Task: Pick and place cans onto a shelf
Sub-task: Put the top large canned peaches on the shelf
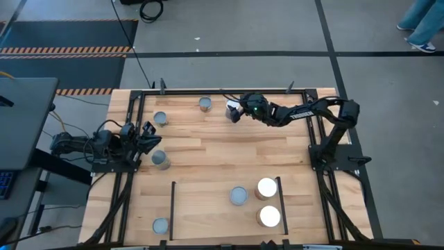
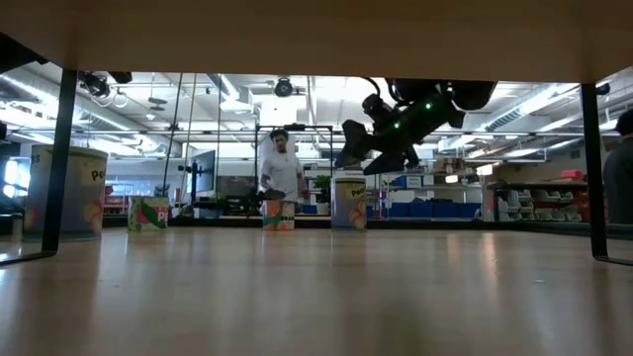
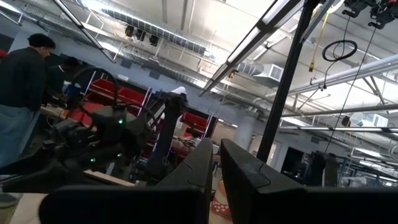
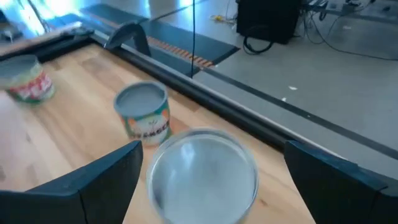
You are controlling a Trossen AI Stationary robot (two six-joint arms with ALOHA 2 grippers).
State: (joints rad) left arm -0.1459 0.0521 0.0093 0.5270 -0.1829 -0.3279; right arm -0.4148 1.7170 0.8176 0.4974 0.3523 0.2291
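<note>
right end effector (image 1: 234, 111): jaws spread wide, poised over a can (image 4: 204, 175) at the bench's far edge, straddling it for a grasp, not yet gripping. left end effector (image 1: 147, 136): closed, empty, parked at the left side. shelf (image 1: 208, 208): near side, holds three cans. other cans loose on the bench (image 1: 208, 149).

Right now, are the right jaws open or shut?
Open: the right gripper has its jaws spread on both sides of a can, not touching.

Laptop (image 1: 21, 121) on grey stand beside table, black cable (image 1: 149, 10) on floor, person (image 2: 282, 163) standing in background
</note>
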